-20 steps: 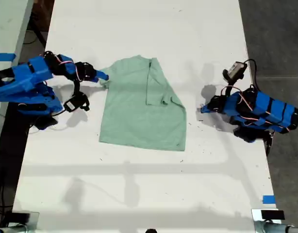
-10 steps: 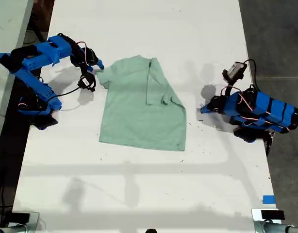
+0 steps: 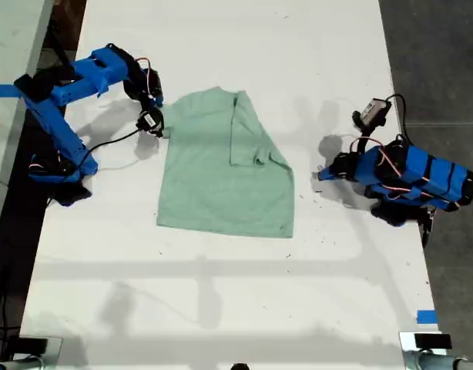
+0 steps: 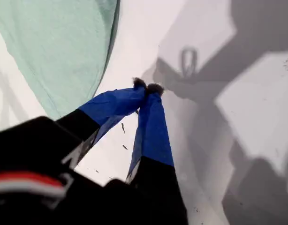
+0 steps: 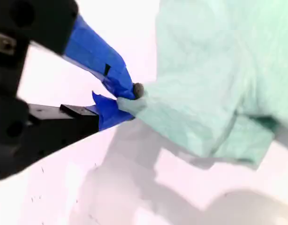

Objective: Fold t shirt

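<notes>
My second gripper [image 5: 127, 98] is clamped on the t shirt [image 3: 225, 166] sleeve corner; my first gripper [image 4: 147, 86] is closed, empty. The thin pinch may slip when lifted.

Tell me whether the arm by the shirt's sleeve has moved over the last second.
Yes. My second pincer, shut on the t shirt sleeve, has swung toward the exterior view's top, with its elbow raised; the table marks stay fixed.

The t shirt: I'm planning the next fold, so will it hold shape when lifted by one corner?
Probably not. The t shirt looks thin, bunching where my second gripper pinches it. Its folded sleeve lies limp, so it would likely drape.
</notes>
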Robot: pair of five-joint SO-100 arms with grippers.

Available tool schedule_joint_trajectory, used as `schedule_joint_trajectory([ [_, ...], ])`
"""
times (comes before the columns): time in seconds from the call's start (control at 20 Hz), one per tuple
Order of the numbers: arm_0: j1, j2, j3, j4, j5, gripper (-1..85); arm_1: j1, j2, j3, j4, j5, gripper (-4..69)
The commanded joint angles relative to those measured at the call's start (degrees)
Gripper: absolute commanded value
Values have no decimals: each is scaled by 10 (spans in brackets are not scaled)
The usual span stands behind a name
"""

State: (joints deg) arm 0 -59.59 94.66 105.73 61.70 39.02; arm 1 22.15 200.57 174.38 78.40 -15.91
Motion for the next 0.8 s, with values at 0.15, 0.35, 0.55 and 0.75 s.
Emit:
schedule_joint_trajectory([
  [0.15, 185, 65, -183, 79, -105, -1, -4, 6, 17, -1, -4, 12],
  [0.35, 314, -13, -272, 61, -166, -1, -4, 6, 16, -1, -4, 12],
  [0.55, 345, -117, -350, 78, -178, 177, -4, 6, 16, -1, -4, 12],
  [0.75, 294, 3, -383, 165, -148, 54, -4, 6, 16, -1, -5, 12],
])
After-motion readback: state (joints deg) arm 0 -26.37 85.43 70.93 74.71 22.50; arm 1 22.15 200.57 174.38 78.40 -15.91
